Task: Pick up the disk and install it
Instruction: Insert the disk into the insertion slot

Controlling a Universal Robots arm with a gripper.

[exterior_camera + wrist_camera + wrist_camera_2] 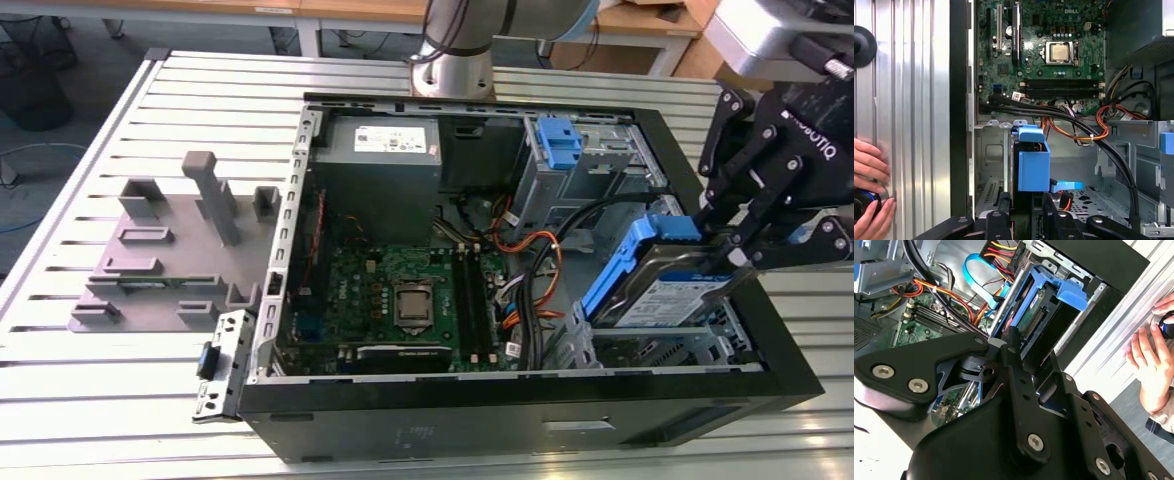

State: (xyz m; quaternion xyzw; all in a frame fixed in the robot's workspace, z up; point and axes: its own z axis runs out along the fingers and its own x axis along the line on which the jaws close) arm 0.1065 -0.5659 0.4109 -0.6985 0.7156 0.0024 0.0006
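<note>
In the exterior view the black two-finger gripper (742, 243) hangs over the corner of the open black desktop computer case (747, 330) nearest the exterior view's right, and its fingers are clamped on the upper edge of the disk (667, 290), a flat silver metal hard drive with a white-and-blue label framed by a blue plastic carrier bracket. The disk stands on edge and tilted, its lower part down inside the grey metal drive cage (654, 345) at that corner of the case, its upper part standing above the cage. In the second wrist view the blue carrier of the disk (1054, 287) sits between the black fingers (1013, 347), with the green motherboard (919, 320) and a bundle of orange, red and blue cables (989, 270) beyond it. In the first wrist view the disk (1033, 165) points straight into the cage, thick black cables (1074, 122) crossing above it. A person's hand (871, 170) rests on the slatted aluminium table (914, 100) beside the case, touching a round black and blue object (864, 207). A second blue plastic bracket (558, 140) sits in the far drive bay, and a grey plastic fixture (167, 250) stands on the table at the exterior view's left.
</note>
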